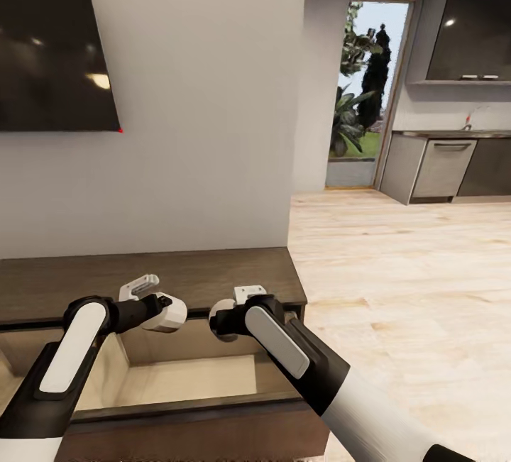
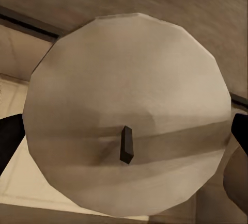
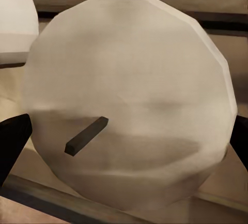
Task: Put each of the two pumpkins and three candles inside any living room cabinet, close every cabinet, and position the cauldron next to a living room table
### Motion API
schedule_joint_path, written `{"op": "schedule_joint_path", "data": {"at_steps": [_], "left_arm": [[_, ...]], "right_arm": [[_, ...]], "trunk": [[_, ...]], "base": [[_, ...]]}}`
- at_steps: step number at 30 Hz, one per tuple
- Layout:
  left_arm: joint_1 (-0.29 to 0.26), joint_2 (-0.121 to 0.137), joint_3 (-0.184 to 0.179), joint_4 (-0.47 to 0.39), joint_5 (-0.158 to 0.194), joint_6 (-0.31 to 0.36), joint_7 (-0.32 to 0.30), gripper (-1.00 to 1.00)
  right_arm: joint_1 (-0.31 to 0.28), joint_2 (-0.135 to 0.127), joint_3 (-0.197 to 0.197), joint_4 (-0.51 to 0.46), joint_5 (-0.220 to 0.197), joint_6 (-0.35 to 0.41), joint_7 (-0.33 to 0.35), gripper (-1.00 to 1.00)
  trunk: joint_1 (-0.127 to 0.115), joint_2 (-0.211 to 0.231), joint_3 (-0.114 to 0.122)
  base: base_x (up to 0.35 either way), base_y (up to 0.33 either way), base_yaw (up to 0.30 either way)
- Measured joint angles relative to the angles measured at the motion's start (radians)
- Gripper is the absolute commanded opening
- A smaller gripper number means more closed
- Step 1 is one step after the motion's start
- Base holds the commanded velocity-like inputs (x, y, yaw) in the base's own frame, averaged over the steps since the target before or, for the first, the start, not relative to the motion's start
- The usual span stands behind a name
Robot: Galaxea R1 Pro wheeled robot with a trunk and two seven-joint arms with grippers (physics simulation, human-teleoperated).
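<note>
In the left wrist view, we see the left fingers [image 2: 8, 139] clamped on a candle [image 2: 129, 110], wick end toward the camera. In the right wrist view, the right fingers [image 3: 13, 139] clamp a second candle [image 3: 132, 100]. Both grippers hang over the cabinet's [image 1: 199, 274] open drawer [image 1: 191, 380], below a wall screen [image 1: 50, 43].

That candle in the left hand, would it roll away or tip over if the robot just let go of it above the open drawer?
Probably some of both. The candle is a short, stubby cylinder with a round face and a small wick, so on its side it would likely roll. It looks rigid, not floppy. The left gripper holds it over the open drawer, whose walls should stop any rolling.
</note>
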Motion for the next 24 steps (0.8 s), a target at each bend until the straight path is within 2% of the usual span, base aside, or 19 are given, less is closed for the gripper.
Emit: {"op": "schedule_joint_path", "data": {"at_steps": [2,9,15,24], "left_arm": [[0.0,0.0,-0.001,0.0,0.0,0.0,0.005,-1.0],[0.0,-0.007,-0.007,0.0,0.003,0.0,0.101,-1.0],[0.0,-0.009,-0.009,0.01,0.004,-0.001,0.113,-1.0],[0.0,-0.01,-0.009,0.033,0.0,-0.001,0.115,-1.0]], "right_arm": [[0.0,0.0,0.0,0.0,0.0,0.0,0.0,-1.0],[0.0,0.0,0.0,0.001,0.0,0.0,-0.001,-1.0],[0.0,0.001,-0.001,0.006,0.001,-0.002,-0.002,-1.0],[0.0,0.002,-0.002,0.069,0.005,-0.006,-0.01,-1.0]], "trunk": [[0.001,0.0,-0.008],[0.004,-0.002,-0.035],[0.007,-0.004,-0.058],[0.011,-0.006,-0.093]], "base": [[0.0,0.0,0.0],[0.0,0.0,0.0],[0.0,0.0,0.0],[0.0,0.0,0.0]]}}
